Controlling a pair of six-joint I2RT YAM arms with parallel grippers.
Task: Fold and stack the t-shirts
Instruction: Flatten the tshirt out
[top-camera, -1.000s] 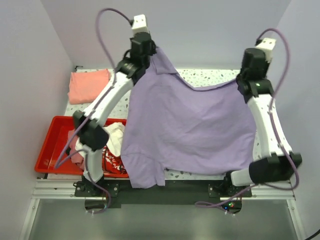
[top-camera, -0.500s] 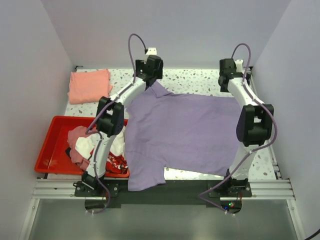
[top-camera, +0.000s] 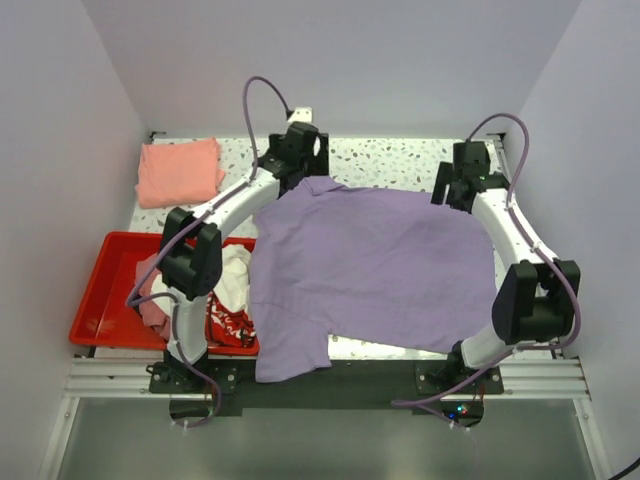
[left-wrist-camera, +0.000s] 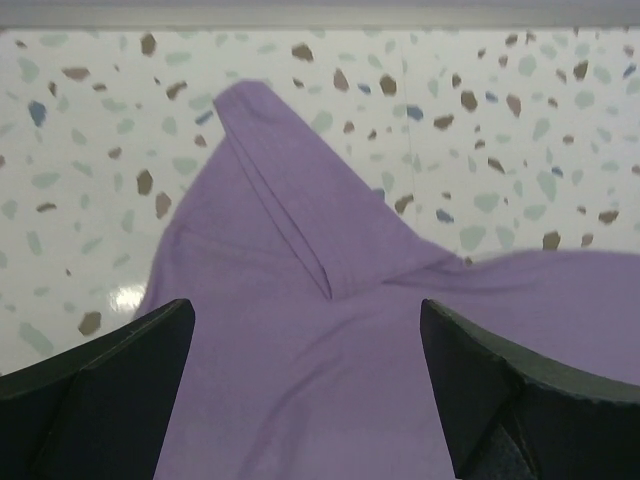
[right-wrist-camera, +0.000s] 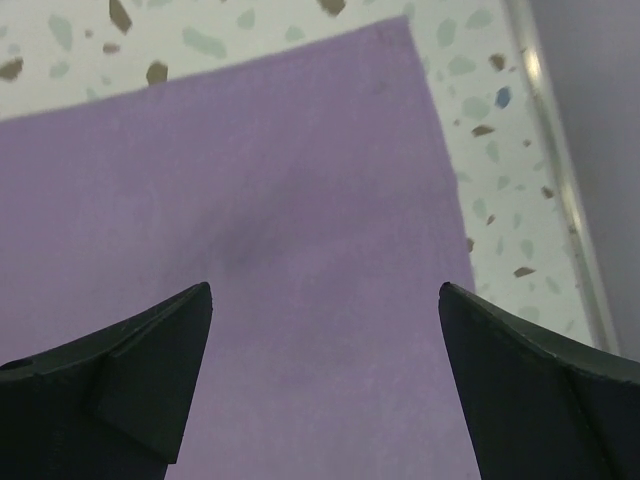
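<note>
**Top view.** Purple t-shirt lies spread across the middle of the worktop. Its near-left part hangs past the near edge. My left gripper is over the shirt's far-left corner and my right gripper is over its far-right corner. Both arms arch out along the shirt's sides. Salmon-pink t-shirt sits folded in the far left corner of the worktop, well apart from the purple one. Red tray is at the near left corner, with a crumpled heap in it: a white t-shirt with red print and a dusty pink t-shirt. The purple shirt's left edge lies just beside that heap.

**Left wrist view.** My fingers are spread wide, with nothing clamped between them. Below the gap is a pointed purple corner aimed at the far edge, with a raised fold line running down its middle. Speckled worktop shows on both sides of the point. My tips do not touch the cloth.

**Right wrist view.** My fingers are also spread wide and hold nothing. A flat, square purple corner fills the gap between them, smooth apart from a faint crease. Beyond it is a strip of speckled worktop, then the worktop's right edge.
</note>
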